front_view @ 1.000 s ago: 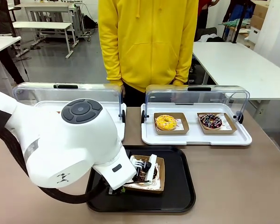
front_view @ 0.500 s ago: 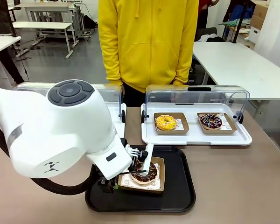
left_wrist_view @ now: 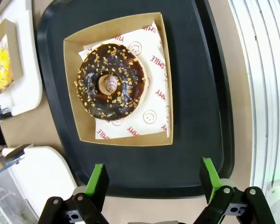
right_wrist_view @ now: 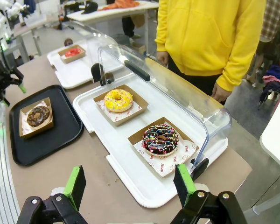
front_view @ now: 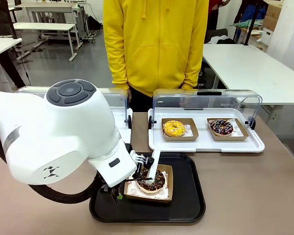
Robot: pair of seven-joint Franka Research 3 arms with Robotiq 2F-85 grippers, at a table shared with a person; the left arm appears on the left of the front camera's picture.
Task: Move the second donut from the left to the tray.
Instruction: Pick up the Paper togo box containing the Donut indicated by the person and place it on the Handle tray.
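The chocolate-glazed donut with light crumbs [left_wrist_view: 110, 81] sits in its brown cardboard holder [left_wrist_view: 77, 122] on white printed paper, inside the black tray [left_wrist_view: 196, 93]. My left gripper [left_wrist_view: 154, 179] hangs open above the tray's left rim, clear of the holder, with nothing between its green pads. In the front view the donut [front_view: 152, 180] lies on the tray [front_view: 186, 198] just right of my left arm's wrist. My right gripper [right_wrist_view: 130, 184] is open and holds nothing, off to the side over the table. From there the donut [right_wrist_view: 38, 115] shows on the tray [right_wrist_view: 67, 126].
Behind the tray stands a white display tray [front_view: 206, 144] with its clear lid raised, holding a yellow donut [front_view: 174, 128] and a dark sprinkled donut [front_view: 221, 127]. A second display tray [right_wrist_view: 79, 70] holds a red donut [right_wrist_view: 72, 52]. A person in a yellow hoodie [front_view: 157, 44] stands at the far edge.
My left arm has risen and drawn back from the holder, uncovering the donut, which stays in its holder on the tray.
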